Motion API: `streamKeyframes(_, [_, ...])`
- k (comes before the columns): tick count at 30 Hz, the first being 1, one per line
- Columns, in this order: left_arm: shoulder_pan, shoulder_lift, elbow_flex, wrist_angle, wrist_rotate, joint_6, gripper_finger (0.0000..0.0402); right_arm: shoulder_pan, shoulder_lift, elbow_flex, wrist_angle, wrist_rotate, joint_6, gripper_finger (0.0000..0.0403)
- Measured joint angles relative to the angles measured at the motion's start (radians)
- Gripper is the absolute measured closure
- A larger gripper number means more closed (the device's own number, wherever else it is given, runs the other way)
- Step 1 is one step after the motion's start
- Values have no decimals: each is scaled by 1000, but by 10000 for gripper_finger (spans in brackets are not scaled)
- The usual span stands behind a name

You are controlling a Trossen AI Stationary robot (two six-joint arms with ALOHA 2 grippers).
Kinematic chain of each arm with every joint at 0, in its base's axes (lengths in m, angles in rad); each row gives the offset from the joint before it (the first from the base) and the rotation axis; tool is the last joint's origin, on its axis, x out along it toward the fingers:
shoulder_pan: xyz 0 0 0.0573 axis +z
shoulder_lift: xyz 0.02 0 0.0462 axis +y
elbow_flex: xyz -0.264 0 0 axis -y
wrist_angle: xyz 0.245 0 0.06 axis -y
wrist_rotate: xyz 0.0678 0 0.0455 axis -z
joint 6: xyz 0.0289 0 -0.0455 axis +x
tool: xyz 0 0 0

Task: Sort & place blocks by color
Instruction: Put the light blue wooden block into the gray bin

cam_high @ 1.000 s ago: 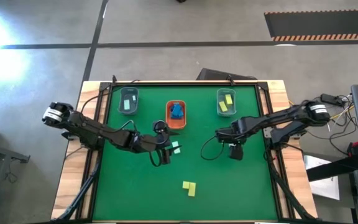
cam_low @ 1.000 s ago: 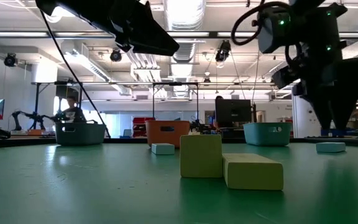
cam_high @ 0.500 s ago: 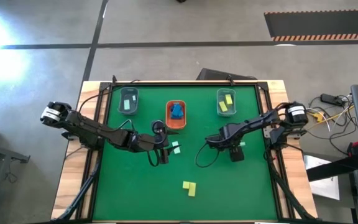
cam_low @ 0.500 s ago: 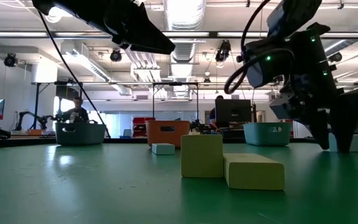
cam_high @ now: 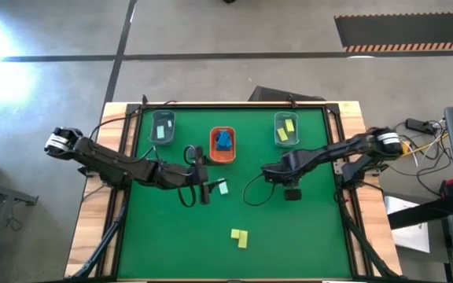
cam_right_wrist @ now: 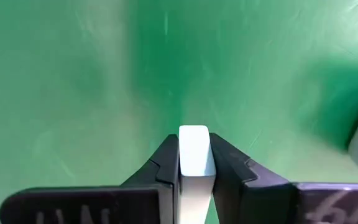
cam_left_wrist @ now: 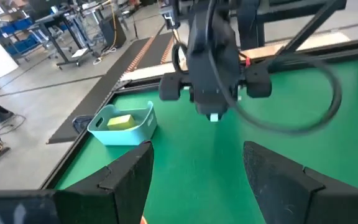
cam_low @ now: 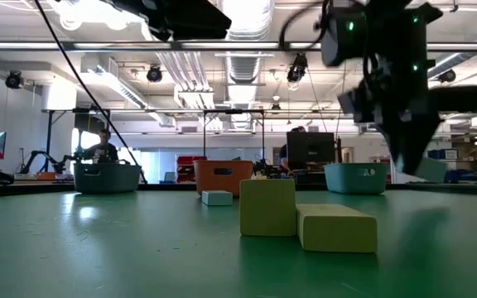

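Observation:
My right gripper [cam_high: 292,191] points down over the table's right half, shut on a pale mint block [cam_right_wrist: 194,149]. The left wrist view also shows that block [cam_left_wrist: 213,117] at the fingertips. My left gripper [cam_high: 205,191] hovers open near the table's middle. A second mint block [cam_high: 222,187] lies flat on the mat just to its right. Two yellow blocks [cam_high: 240,236] lie side by side toward the near edge. My right gripper pinches the mint block between its two fingers, one pad on each long side [cam_right_wrist: 180,163]. The fingers come from above, pointing down. The block's lower end [cam_right_wrist: 194,134] sticks out past the fingertips. It hangs upright, clear of the green mat.
Three trays stand along the far edge. A grey one [cam_high: 162,126] holds two mint blocks, an orange one [cam_high: 223,144] holds blue blocks, and a grey-blue one [cam_high: 286,130] holds yellow blocks. The green mat [cam_high: 156,236] is bare at the near left and near right.
My right gripper has shut on the mint block that lay on the mat at the right and has taken it off the surface, its wrist rolling as it did. My left gripper has risen a little, still open.

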Motion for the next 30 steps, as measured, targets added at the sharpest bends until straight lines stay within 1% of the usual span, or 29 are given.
streamKeyframes(2, [0,-3,0,26,0,-3,171,1,-64,-5,73,-3,34,359])
streamKeyframes(5, [0,-3,0,76,0,-4,171,6,-174,-42,260,-7,102,359])
streamKeyframes(8, [-4,-3,-1,103,12,-6,171,27,-266,-116,540,-10,102,359])
streamKeyframes(11, [-14,-3,-3,101,16,-20,171,39,-330,-205,874,-24,81,359])
streamKeyframes(13, [-18,-2,-5,120,17,-41,171,41,-350,-262,1124,-25,75,359])
streamKeyframes(16, [-22,19,-24,213,24,-78,171,41,-336,-343,1505,-38,76,359])
streamKeyframes(19, [-24,52,-33,287,55,-106,171,40,-305,-385,1733,-120,56,359])
streamKeyframes(21, [-25,74,-33,316,73,-125,171,41,-283,-393,1791,-131,57,359])
streamKeyframes(25, [-25,131,-26,363,75,-139,171,39,-257,-387,1798,-129,55,359])
streamKeyframes(30, [-24,208,-27,507,74,-140,171,40,-229,-361,1804,-130,29,359])
